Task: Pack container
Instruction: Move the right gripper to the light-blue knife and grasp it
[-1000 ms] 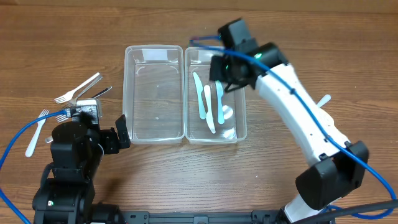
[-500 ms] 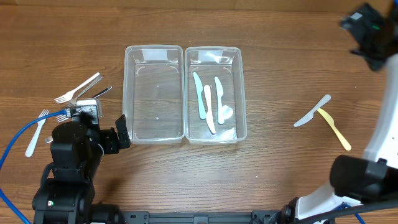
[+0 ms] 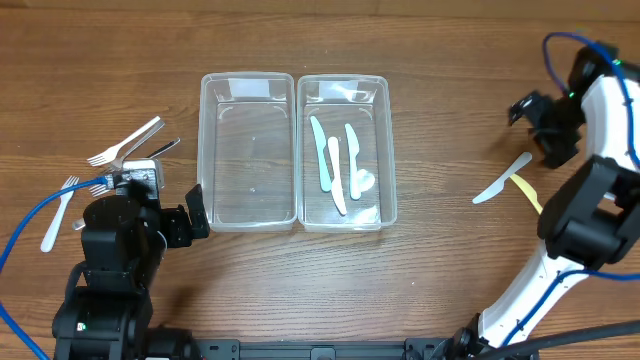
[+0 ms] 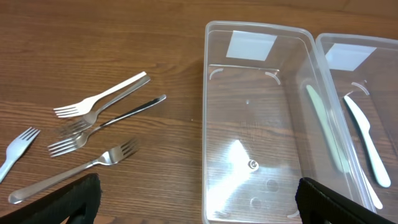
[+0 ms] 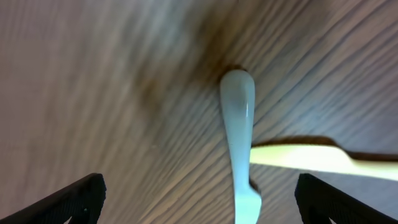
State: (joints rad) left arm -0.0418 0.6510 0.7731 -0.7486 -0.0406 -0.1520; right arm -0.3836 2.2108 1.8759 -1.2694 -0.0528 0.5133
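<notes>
Two clear plastic containers stand side by side mid-table. The left container [image 3: 248, 215] [image 4: 206, 124] is empty. The right container [image 3: 390, 165] [image 4: 323, 46] holds several pale plastic knives [image 3: 336, 165]. On the wood at the far right lie a light blue knife [image 3: 503, 180] [image 5: 239, 137] and a yellow knife [image 3: 534, 198] [image 5: 311, 158], crossing. My right gripper [image 3: 538, 128] [image 5: 199, 205] hovers open just over them, holding nothing. My left gripper [image 3: 150, 195] [image 4: 199, 208] rests open near the empty container's front left corner.
Several metal and white plastic forks [image 3: 125, 148] [image 4: 99, 109] lie scattered on the wood left of the containers, beside the left arm. A blue cable [image 3: 30, 235] loops at the left edge.
My right arm has swung from above the right container to the table's far right and now hangs over the loose knives. Its jaws have opened wide. The left arm is still.
</notes>
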